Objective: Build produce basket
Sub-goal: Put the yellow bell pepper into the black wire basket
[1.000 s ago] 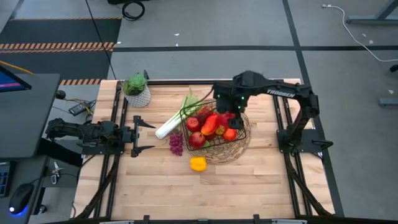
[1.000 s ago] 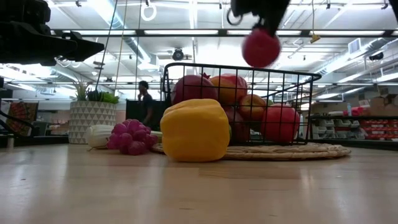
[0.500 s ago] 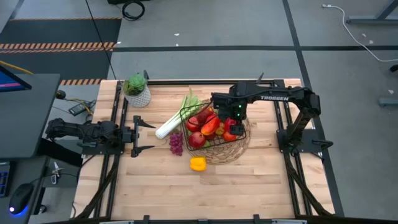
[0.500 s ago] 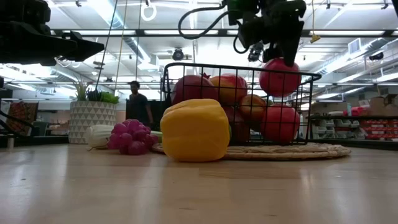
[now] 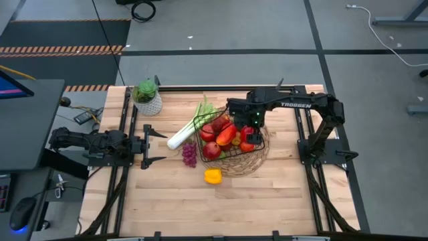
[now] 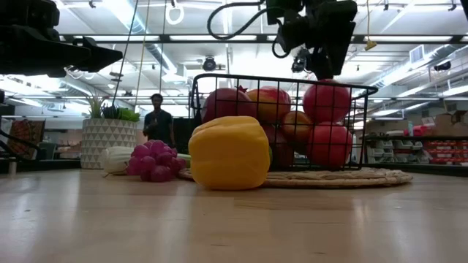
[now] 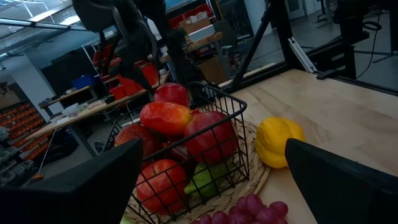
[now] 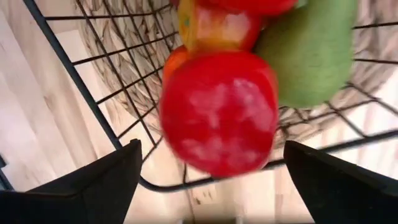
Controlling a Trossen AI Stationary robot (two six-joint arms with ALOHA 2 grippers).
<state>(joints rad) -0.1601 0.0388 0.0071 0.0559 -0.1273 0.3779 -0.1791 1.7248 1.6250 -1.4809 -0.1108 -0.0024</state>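
Right jaws (image 8: 214,186) wide, off apple (image 8: 217,112).

The wire basket (image 5: 262,148) on its wicker base holds red apples (image 5: 211,150), with yellow pepper (image 5: 212,176), grapes (image 5: 190,154) and leek (image 5: 186,130) lying just outside it.

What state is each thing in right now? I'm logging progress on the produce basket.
Basket: upright, holding fruit.
Red apple: lying atop the pile, ungripped.
Yellow pepper: on table, outside basket.
Grapes: on table, outside basket.
Leek: lying on table beside the basket.
Potted plant: upright.
Right tool: open, above the apple.
Left tool: open, waiting at table's left side.
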